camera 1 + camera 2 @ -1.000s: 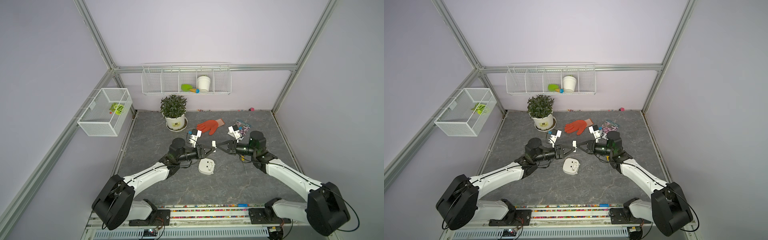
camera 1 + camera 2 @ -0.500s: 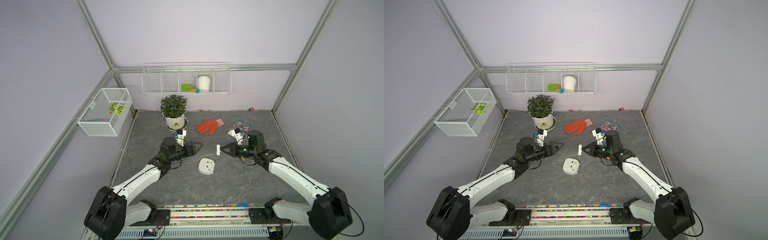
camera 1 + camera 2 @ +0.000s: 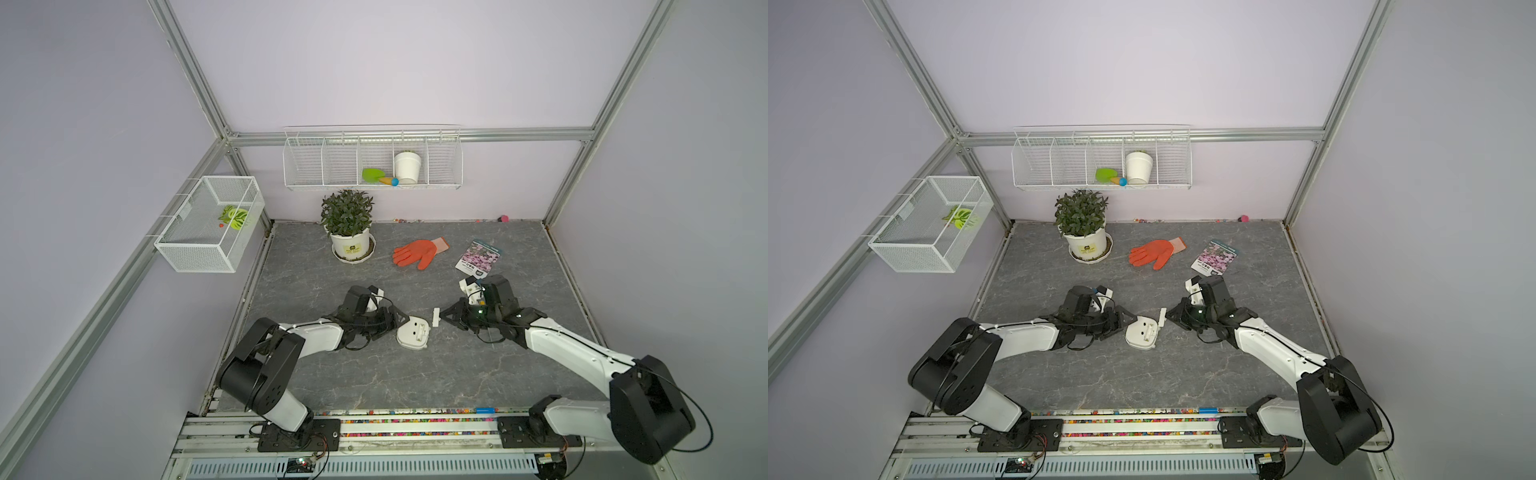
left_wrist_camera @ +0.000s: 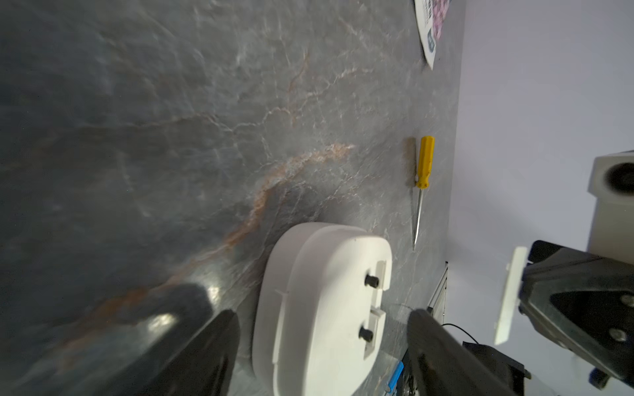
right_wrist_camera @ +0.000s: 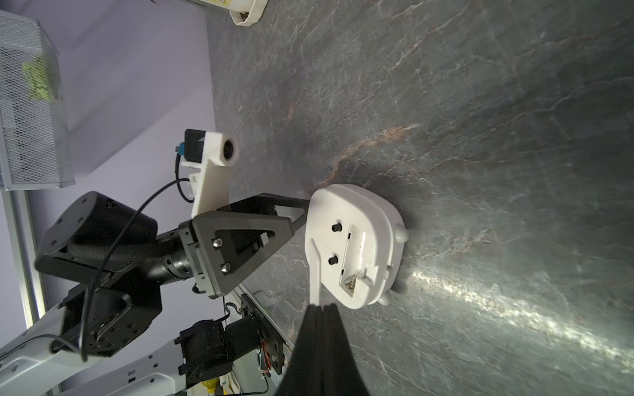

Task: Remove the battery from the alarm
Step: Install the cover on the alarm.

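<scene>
Alarm (image 3: 412, 337) lies face down, front hidden. Left gripper (image 4: 320, 319) is wide open, empty, just left of it. Right gripper (image 5: 320, 307) pinches cover (image 5: 315, 271). Screwdriver (image 4: 420, 185) lies farther right.

Both arms are stretching low across the tabletop (image 3: 415, 374), elbows bent and wrists turned so the two grippers are pointing at each other. The left gripper (image 3: 390, 327) is hanging close over the surface, rolled on its side, with its jaws spread wide. The right gripper (image 3: 442, 318) is facing it with jaws pressed together, pinching a thin white cover piece (image 3: 435, 317) at its very tips.
</scene>
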Motion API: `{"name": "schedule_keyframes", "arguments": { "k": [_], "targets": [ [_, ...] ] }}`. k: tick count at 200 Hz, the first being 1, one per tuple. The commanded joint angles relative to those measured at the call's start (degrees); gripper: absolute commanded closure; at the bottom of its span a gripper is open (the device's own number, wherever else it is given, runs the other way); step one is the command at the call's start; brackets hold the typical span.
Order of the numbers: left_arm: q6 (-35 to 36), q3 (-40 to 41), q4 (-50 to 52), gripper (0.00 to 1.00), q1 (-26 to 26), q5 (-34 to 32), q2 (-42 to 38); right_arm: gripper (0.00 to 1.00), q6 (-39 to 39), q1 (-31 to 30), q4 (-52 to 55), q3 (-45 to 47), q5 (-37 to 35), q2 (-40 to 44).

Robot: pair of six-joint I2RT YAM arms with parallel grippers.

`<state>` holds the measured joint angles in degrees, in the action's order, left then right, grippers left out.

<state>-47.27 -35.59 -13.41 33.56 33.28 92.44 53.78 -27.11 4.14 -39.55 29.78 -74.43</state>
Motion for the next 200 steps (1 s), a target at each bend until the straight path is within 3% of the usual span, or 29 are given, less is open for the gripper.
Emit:
{"name": "schedule_keyframes", "arguments": {
  "k": [1, 76, 200],
  "targets": [
    [-0.43, -3.15, -2.59, 0.19, 2.56, 1.94, 1.62, 1.0, 0.61, -0.75, -1.66, 1.33, -1.66, -1.06],
    [-4.27, -1.28, -5.77, 0.19, 5.08, 0.9, 0.49, 1.0, -4.26, -0.93, 5.04, -0.97, -2.78, -4.21],
    [-6.09, 0.35, -7.96, 0.19, 6.77, 0.05, 0.26, 1.0, -5.35, -2.51, 7.93, -1.11, -4.68, -5.19]
  ]
}}
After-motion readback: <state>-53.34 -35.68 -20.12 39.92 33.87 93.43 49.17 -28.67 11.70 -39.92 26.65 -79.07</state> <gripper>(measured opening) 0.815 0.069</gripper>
